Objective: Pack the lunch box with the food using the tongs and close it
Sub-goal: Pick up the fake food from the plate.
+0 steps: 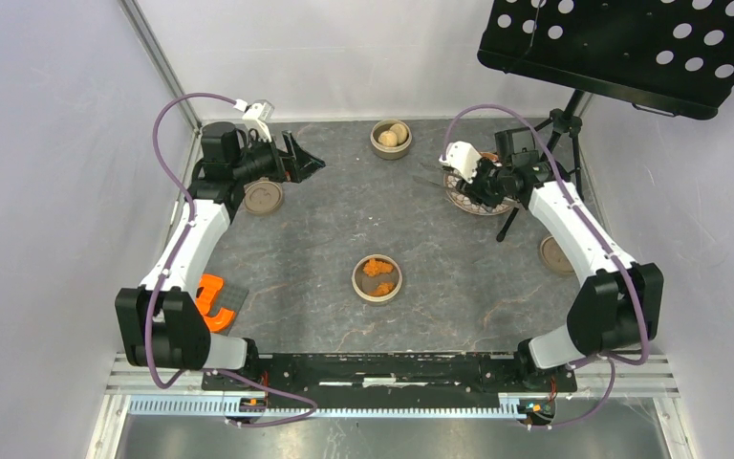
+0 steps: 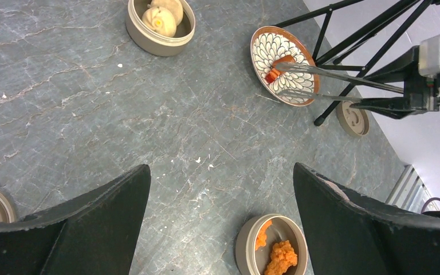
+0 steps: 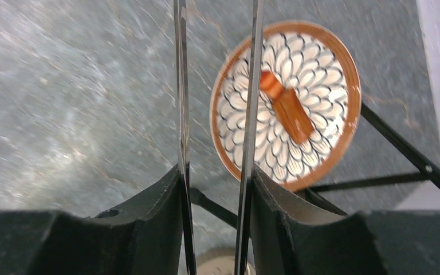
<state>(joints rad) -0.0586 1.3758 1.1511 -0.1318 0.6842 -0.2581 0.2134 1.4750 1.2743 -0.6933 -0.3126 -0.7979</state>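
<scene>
My right gripper (image 3: 217,172) is shut on the tongs (image 3: 254,97), one slim arm against each finger. The tongs reach out over the patterned plate (image 3: 326,57). One arm crosses the end of a red-orange piece of food (image 3: 286,106) lying on the plate, and the other passes left of the plate's rim. In the left wrist view the tongs (image 2: 344,77) end over the plate (image 2: 275,40). A round tin with orange chunks (image 1: 377,278) sits mid-table, and a tin with pale buns (image 1: 391,139) is at the back. My left gripper (image 2: 220,169) hangs open at the back left, holding nothing.
Two round tan lids lie flat, one (image 1: 263,197) beside the left arm and one (image 1: 556,255) by the right arm. A black perforated music stand (image 1: 631,43) overhangs the back right, its tripod legs (image 2: 344,34) beside the plate. An orange tool (image 1: 212,298) lies at the left edge.
</scene>
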